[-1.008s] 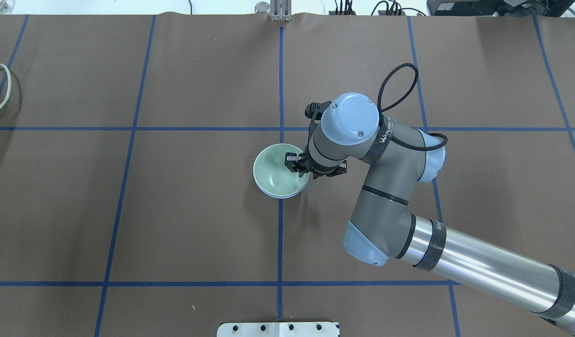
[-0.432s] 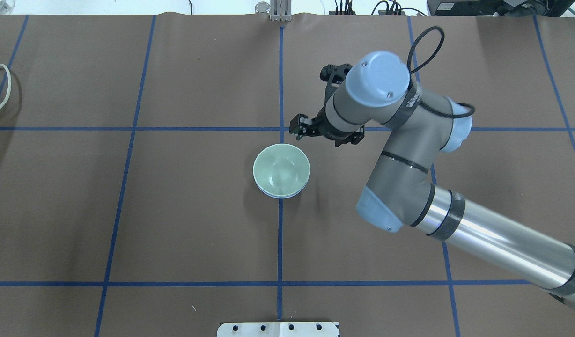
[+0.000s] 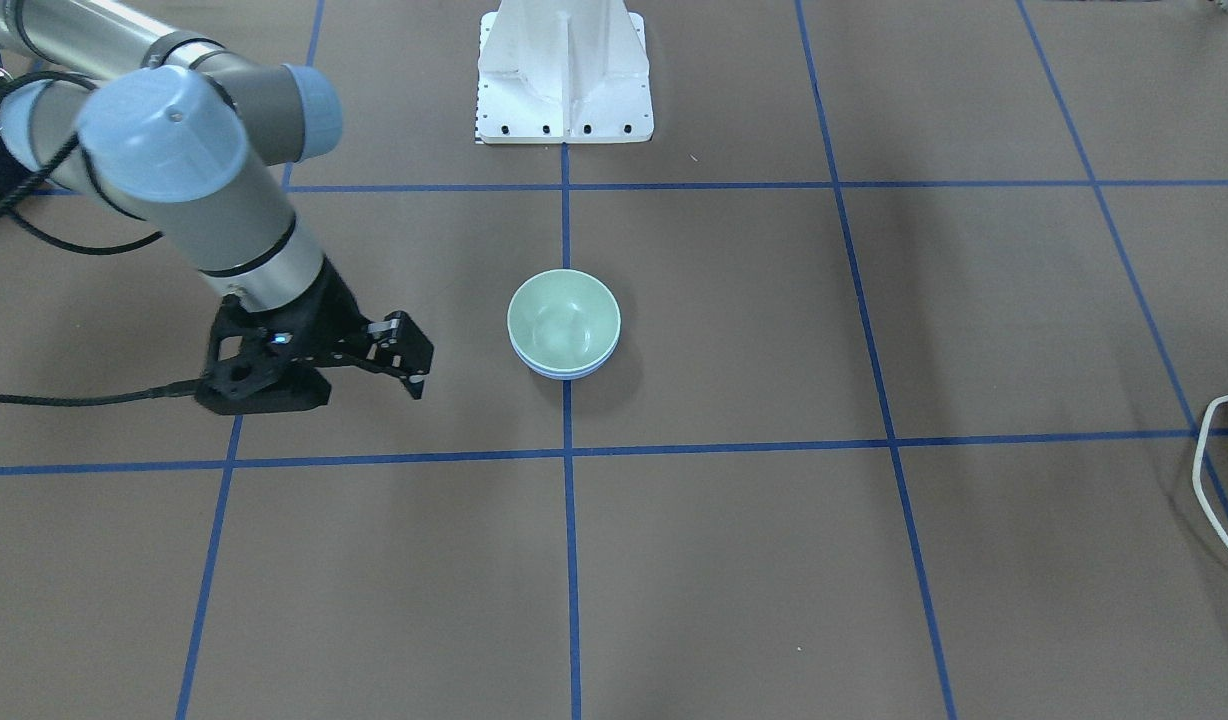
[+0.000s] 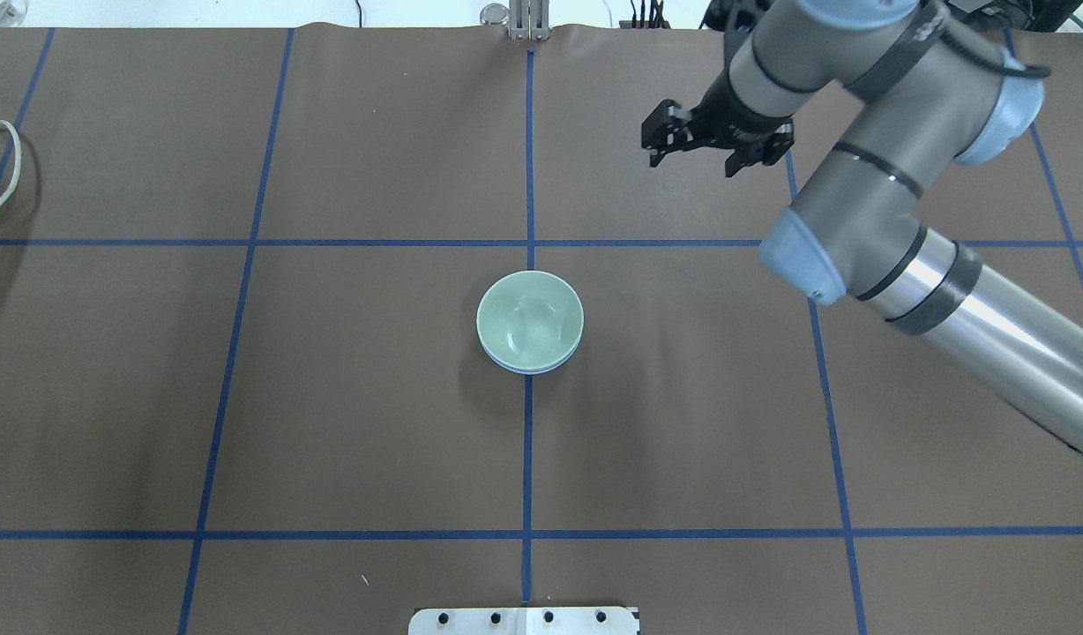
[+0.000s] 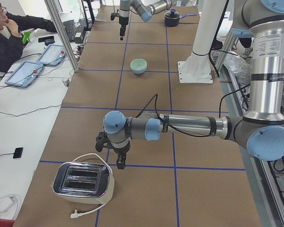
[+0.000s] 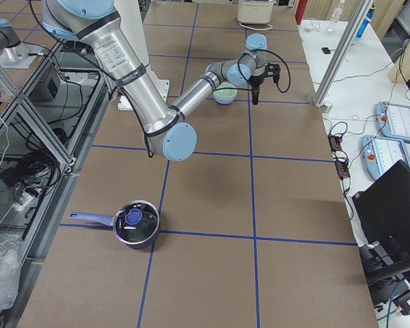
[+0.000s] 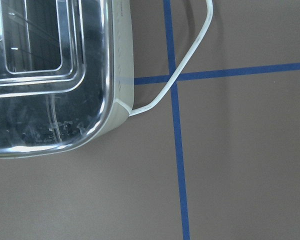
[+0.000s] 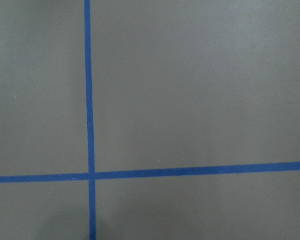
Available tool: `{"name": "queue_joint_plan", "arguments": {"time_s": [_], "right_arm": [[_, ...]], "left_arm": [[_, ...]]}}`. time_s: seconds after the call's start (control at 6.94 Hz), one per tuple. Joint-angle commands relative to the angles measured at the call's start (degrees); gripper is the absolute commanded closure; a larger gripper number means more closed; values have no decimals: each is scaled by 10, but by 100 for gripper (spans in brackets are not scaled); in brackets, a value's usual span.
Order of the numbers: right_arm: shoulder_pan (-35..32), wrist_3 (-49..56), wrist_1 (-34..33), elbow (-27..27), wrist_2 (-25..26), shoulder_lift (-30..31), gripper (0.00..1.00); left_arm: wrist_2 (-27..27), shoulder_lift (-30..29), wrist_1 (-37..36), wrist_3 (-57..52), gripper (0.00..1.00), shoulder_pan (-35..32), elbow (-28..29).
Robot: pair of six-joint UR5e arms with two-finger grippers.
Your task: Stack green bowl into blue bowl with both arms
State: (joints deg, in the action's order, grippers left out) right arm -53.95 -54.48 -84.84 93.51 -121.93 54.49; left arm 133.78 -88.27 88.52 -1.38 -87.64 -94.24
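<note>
The green bowl (image 4: pixel 529 317) sits nested inside the blue bowl (image 4: pixel 529 369) at the table's centre; only the blue bowl's rim shows below it. Both also show in the front-facing view, green bowl (image 3: pixel 562 318) and blue rim (image 3: pixel 565 374). My right gripper (image 4: pixel 658 134) is open and empty, raised above the table, well off to the far right of the bowls; in the front-facing view (image 3: pixel 411 356) it hangs to the bowls' left. My left gripper (image 5: pixel 119 161) shows only in the exterior left view, near the toaster; I cannot tell whether it is open or shut.
A chrome toaster (image 5: pixel 82 185) with a white cord (image 4: pixel 0 168) stands at the table's left end. A pot with a blue lid (image 6: pixel 134 223) stands at the right end. The white base pedestal (image 3: pixel 564 75) is at the robot's side. An operator sits beyond the far edge.
My right gripper has left the green bowl's rim, risen and swung away to the far right. The bowls have stayed nested and have not moved.
</note>
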Motion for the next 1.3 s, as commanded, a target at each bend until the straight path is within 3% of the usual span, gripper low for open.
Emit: {"name": "queue_joint_plan", "arguments": {"time_s": [0.0,0.29,0.72,1.15], "right_arm": [[-123,232,-38,-42,-28,46,0],[-210,367,-36,-55,-96,115,0],[-297,569,-31,-45,-103,255,0],[-343,572,-30,-2,-100,362,0]], "left_arm": [[0,-2,-1,1,1,-1,-7],[12,0,1,0,1,-26,-21],[24,-1,0,0,1,-27,-23],[21,18,1,0,1,-27,-24]]}}
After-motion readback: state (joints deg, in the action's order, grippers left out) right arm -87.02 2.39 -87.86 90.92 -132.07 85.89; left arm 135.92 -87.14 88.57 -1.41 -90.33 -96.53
